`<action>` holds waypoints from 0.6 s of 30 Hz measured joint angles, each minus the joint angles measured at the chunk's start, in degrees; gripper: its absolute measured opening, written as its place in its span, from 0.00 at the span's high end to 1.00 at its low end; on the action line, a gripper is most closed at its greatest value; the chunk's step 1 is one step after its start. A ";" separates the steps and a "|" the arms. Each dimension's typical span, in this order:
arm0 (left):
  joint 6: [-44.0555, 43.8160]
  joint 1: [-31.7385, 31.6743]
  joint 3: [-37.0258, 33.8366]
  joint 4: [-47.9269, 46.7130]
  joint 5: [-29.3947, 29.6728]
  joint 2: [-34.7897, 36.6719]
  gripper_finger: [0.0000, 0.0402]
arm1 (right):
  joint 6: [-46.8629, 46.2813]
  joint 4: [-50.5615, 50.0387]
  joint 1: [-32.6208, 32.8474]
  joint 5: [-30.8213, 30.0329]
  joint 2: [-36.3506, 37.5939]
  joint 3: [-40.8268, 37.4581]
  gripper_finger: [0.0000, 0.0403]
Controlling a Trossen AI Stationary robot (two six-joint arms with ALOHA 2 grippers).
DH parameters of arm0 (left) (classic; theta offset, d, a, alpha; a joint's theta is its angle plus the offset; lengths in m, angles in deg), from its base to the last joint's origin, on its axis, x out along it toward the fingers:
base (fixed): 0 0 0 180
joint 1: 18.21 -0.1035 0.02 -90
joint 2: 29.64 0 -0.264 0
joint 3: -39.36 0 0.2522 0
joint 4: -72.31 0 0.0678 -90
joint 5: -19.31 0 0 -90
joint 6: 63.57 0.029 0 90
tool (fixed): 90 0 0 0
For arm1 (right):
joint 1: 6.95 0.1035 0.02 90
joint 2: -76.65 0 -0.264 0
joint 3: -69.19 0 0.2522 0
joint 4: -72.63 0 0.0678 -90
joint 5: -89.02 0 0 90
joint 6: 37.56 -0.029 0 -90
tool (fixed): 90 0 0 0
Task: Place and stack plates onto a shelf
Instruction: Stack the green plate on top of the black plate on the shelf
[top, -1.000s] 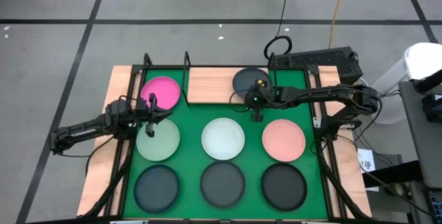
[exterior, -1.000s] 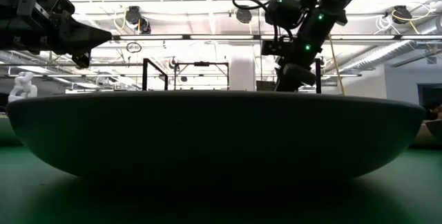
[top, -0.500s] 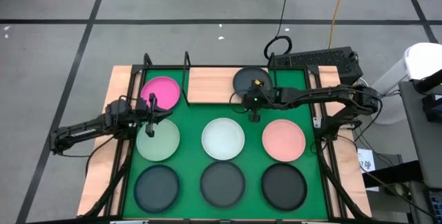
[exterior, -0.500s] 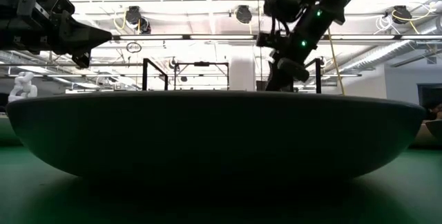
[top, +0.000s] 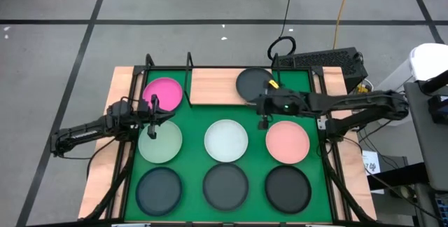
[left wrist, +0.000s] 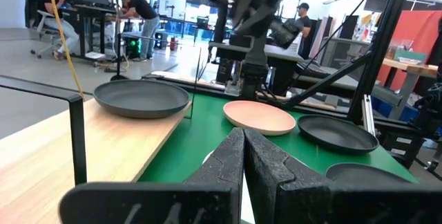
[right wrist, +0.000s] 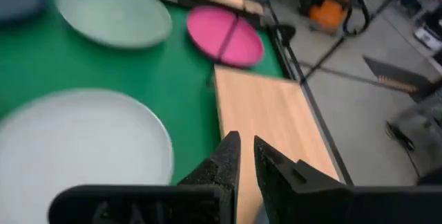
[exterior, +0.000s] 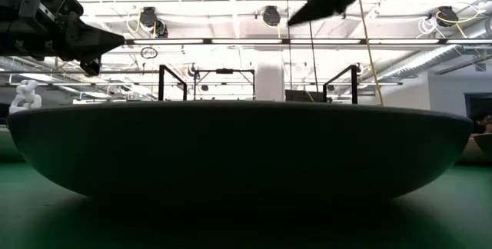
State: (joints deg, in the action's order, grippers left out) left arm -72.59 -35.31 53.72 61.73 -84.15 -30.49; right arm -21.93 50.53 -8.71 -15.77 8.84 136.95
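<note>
My arms are dark, skinny jointed tubes with black cabling, a green LED glows near my right tool (top: 264, 120), and my fingers (left wrist: 243, 172) are matte black wedges.

Green mat (top: 194, 125) on wooden table (top: 116, 87), black keyboard (top: 329, 60) — yellow cable (top: 342, 6) beyond, people at desks (left wrist: 141, 11)

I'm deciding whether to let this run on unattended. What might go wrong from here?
1. The dark plate lies on the shelf, close to its right end; a plate stacked on it may tip or slide off.
2. The right hand hangs between the white plate and salmon plate; a low sweep may knock either.
3. The left hand hovers over the green plate and may nudge it.
</note>
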 joint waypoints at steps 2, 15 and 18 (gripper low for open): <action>-0.02 0.00 -0.02 -0.02 0.00 0.00 0.96 | -0.65 0.00 2.26 0.04 1.52 0.00 0.93; -0.02 0.00 -0.02 0.01 0.02 0.00 0.96 | -2.97 2.76 14.67 -1.70 4.10 -3.70 0.93; -0.02 0.00 0.00 0.90 0.02 0.00 0.96 | -3.87 6.27 15.79 -3.69 6.57 -7.87 0.93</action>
State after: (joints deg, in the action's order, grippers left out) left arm -72.61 -35.31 53.72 62.63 -84.12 -30.49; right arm -25.81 56.80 7.09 -19.46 15.41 129.08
